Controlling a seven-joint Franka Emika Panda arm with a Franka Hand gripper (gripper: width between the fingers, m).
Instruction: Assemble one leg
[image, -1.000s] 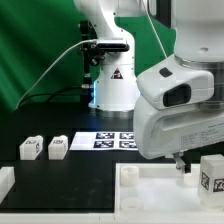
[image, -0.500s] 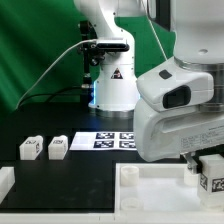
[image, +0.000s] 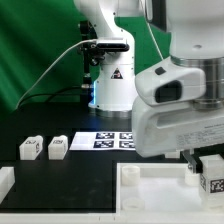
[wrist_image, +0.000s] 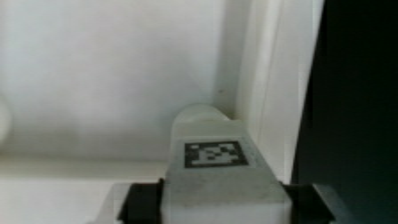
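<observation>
While tight on the leg, tool over tray; spare legs well apart.

Three legs, one white tray piece, one marker board, one robot arm

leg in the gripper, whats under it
The leg, clamped in the gripper, stands on the white tray-like piece, close to its raised rim.
</observation>
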